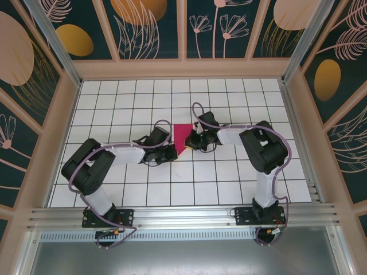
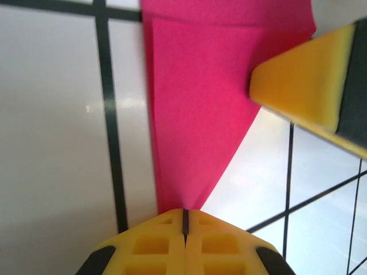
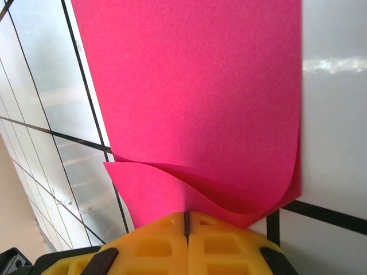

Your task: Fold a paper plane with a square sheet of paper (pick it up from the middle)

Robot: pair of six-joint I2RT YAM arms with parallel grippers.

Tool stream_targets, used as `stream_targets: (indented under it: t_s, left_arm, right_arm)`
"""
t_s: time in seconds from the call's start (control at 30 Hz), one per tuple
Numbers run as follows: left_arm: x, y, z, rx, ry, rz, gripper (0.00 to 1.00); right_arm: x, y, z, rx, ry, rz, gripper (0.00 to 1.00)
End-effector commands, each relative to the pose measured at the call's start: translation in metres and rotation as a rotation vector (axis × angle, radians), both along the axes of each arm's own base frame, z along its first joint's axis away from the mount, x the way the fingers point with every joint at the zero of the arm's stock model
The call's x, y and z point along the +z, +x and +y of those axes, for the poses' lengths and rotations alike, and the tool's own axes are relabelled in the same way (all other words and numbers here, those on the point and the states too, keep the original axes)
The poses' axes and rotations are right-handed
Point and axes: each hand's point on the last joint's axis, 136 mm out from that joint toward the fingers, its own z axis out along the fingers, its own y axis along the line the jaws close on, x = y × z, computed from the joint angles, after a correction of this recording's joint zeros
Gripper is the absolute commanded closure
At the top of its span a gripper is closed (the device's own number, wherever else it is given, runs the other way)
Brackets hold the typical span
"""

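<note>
Teal panels (image 1: 241, 28) printed with leaves and orange discs wall in a white table (image 1: 114, 97) ruled with a dark grid. Both arms bend in from the near edge toward the middle, the left arm (image 1: 112, 157) from the left and the right arm (image 1: 261, 149) from the right. Between their wrists, at the table's centre, sits the paper (image 1: 183, 137), magenta and folded into a shape that tapers to a point on its near side. The left gripper (image 2: 184, 215) has its yellow fingers pressed together on that narrow tip. The right gripper (image 3: 186, 216) is clamped on the paper's right edge, where two layers curl up into its closed fingers. Whether the paper lies flat or is slightly raised I cannot tell.
</note>
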Motion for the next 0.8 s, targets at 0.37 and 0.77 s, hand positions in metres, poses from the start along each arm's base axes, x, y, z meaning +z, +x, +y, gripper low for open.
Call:
stream_targets:
  t_s: [0.37,0.77]
  left_arm:
    - [0.056,0.026,-0.013,-0.025,-0.04,-0.17,0.93]
    - [0.001,0.026,-0.014,-0.005,0.032,-0.039,0.94]
  right_arm:
    - [-0.054,-0.007,-0.037,-0.064,-0.194,0.068,0.97]
    - [-0.025,0.003,-0.022,-0.025,-0.101,-0.017,0.97]
